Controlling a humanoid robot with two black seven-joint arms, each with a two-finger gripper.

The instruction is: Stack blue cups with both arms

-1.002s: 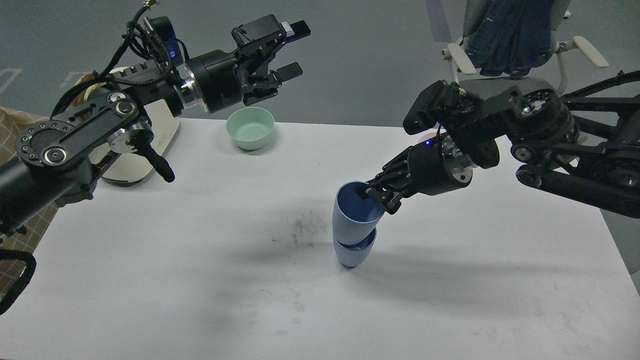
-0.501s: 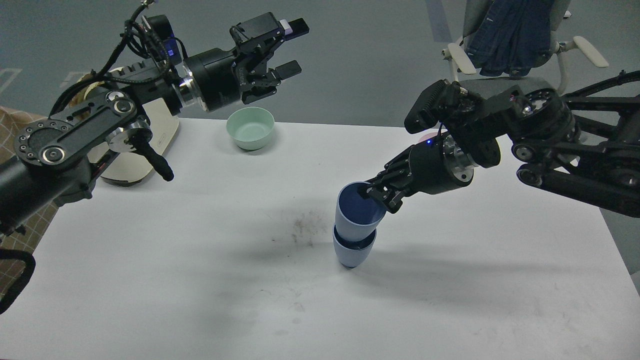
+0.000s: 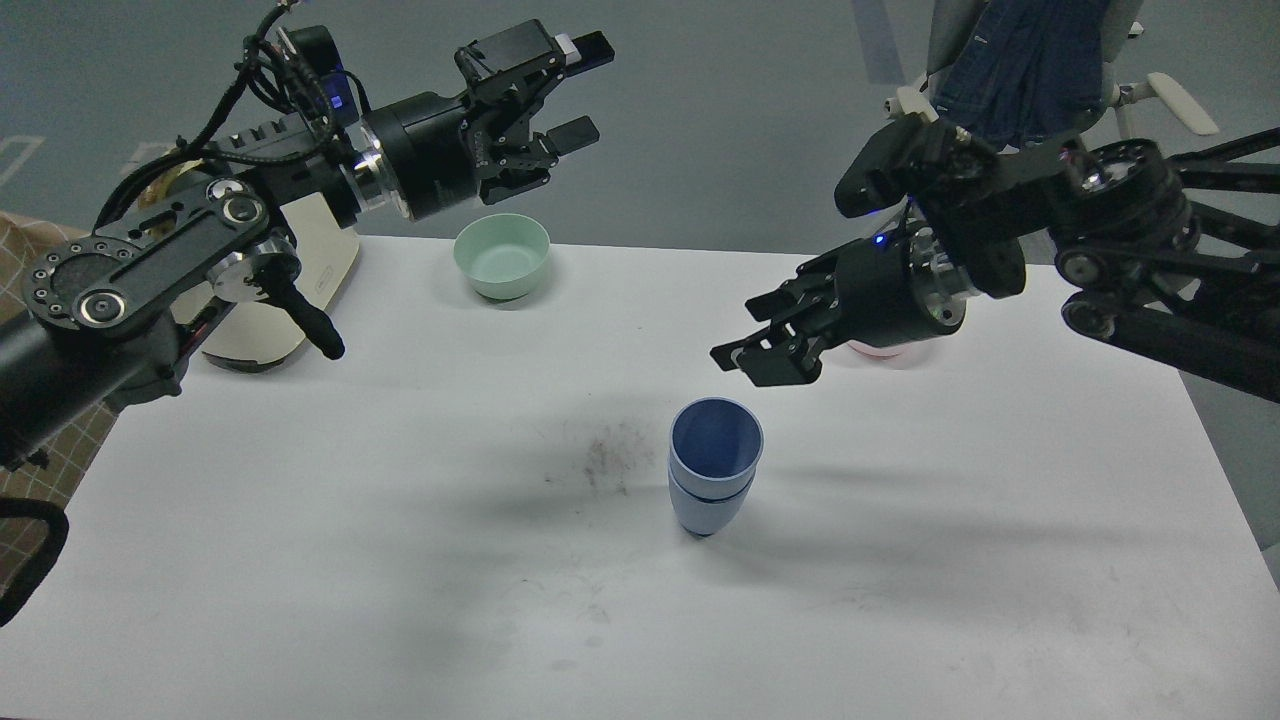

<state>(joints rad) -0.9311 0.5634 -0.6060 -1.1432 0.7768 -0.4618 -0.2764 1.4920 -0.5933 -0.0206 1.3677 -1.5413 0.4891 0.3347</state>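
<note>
Blue cups [image 3: 714,478] standing nested on the table [image 3: 400,560]; right gripper [image 3: 755,352] hovering above, fingers spread; left gripper [image 3: 580,92] raised, fingers spread.

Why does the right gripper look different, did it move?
Yes. The right gripper let go of the top cup and rose up and right, toward the pink bowl, away from the stain.

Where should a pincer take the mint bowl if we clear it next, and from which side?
Grip the mint bowl at its rim, one finger inside and one outside, coming from above. It sits upright and open-topped, and its wall looks too wide to span. The left pincer hangs open high above the table, on the near side of the bowl, so the near or right rim is probably easiest.
</note>
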